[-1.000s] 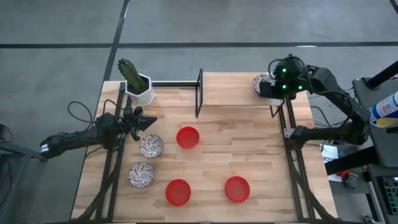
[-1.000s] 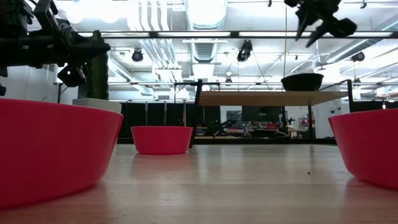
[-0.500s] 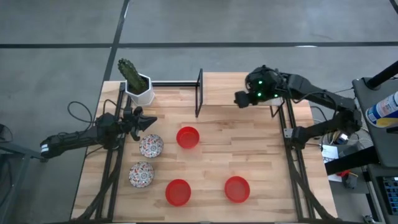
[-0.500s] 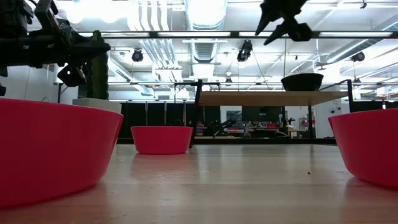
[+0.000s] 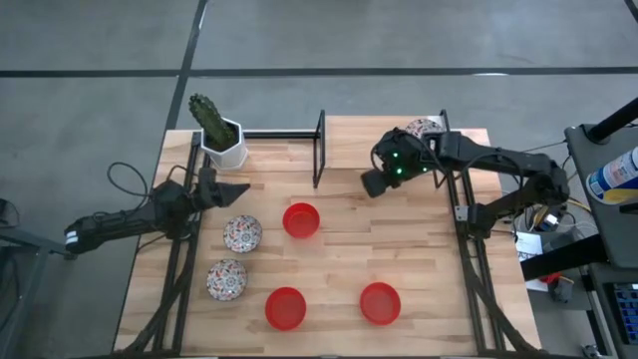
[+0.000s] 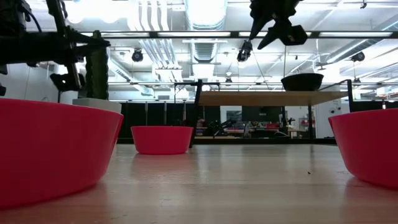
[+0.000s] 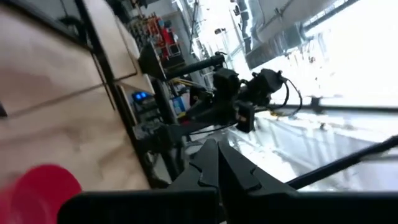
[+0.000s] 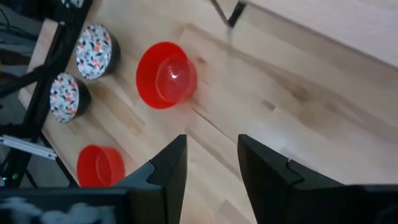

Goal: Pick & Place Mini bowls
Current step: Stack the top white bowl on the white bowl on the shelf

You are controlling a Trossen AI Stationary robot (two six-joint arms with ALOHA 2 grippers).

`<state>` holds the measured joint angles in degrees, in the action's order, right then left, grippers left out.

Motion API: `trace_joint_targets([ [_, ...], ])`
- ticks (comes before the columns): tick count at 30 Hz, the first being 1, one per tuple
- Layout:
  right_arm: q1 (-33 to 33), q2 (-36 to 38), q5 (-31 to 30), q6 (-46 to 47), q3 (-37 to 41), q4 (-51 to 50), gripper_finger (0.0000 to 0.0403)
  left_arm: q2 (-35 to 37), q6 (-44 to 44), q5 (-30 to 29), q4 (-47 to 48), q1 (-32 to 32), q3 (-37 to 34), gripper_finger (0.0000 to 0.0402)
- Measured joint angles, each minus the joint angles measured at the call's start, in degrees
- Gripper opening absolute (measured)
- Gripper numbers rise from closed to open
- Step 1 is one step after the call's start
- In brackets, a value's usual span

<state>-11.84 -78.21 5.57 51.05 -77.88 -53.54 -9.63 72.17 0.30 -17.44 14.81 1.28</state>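
In the high view three red mini bowls rest on the table (image 5: 329,254): one in the middle (image 5: 301,220) and two near the front edge (image 5: 286,308) (image 5: 380,303). Two floral mini bowls (image 5: 242,234) (image 5: 226,280) sit at the left. A third floral bowl (image 5: 424,128) stands at the far right, on what the low view shows as a raised wooden shelf (image 6: 267,98). My right gripper (image 5: 374,182) hovers open, high above the table, right of the middle red bowl (image 8: 166,74). My left gripper (image 5: 234,187) is shut, hovering just beyond the floral bowls.
A white pot with a green cactus (image 5: 221,140) stands at the far left corner. A black upright frame (image 5: 321,150) rises at the far middle of the table. Bare wood lies between the middle red bowl and the right edge.
My right gripper has swung from over the far-right floral bowl toward the table's left and near side, ending closer to the middle red bowl, still open and empty. My left gripper has rolled about its own axis in place. The bowls have not moved.
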Motion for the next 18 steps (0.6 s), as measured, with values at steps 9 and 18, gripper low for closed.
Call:
trace_joint_targets([
  [9,2.0,-0.4,-0.1,0.4,0.0,3.9,0.0123,-0.4,7.6,2.3,1.0,0.0,0.2,0.0012],
  [18,2.6,-1.7,-0.3,0.4,0.0,6.4,0.0113,-4.9,5.1,8.0,13.5,-0.1,8.7,0.0116],
])
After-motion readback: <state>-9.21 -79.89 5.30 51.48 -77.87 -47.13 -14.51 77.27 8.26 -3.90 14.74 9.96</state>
